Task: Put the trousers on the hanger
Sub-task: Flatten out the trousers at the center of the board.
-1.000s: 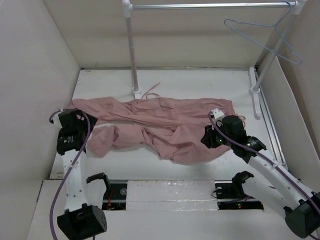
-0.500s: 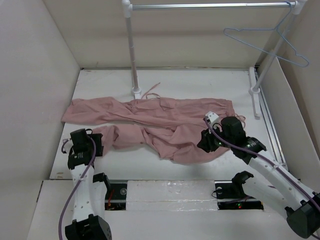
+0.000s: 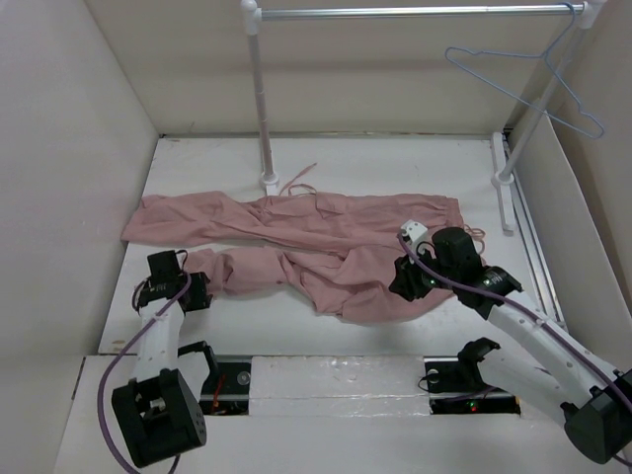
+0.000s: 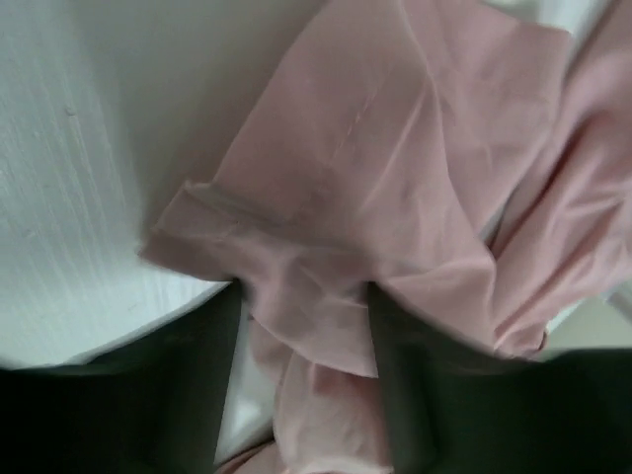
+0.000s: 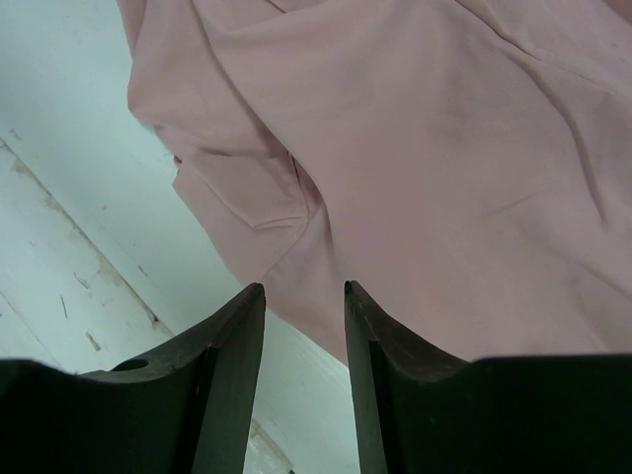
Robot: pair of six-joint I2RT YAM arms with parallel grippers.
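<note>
The dusty-pink trousers [image 3: 296, 247] lie crumpled across the middle of the white table, legs pointing left and waist to the right. In the left wrist view a bunched fold of the nearer leg's hem [image 4: 296, 247] fills the gap of my left gripper [image 4: 304, 301], and both fingers are closing on it. Seen from above, my left gripper [image 3: 196, 288] sits at that leg's left end. My right gripper [image 5: 302, 288] stands open just above the trousers' near right edge [image 5: 415, 178], nothing between its fingers. The pale blue hanger [image 3: 523, 77] hangs from the rail at the back right.
A white and metal rail [image 3: 415, 12] spans the back on two posts, the left post [image 3: 262, 99] standing just behind the trousers. A thin pink drawstring [image 3: 301, 180] trails by that post's foot. White walls close in the table on both sides.
My left arm came down to the nearer leg's hem, and its jaws narrowed onto the fabric. My right gripper crept slightly left. The hanger swayed a little.
</note>
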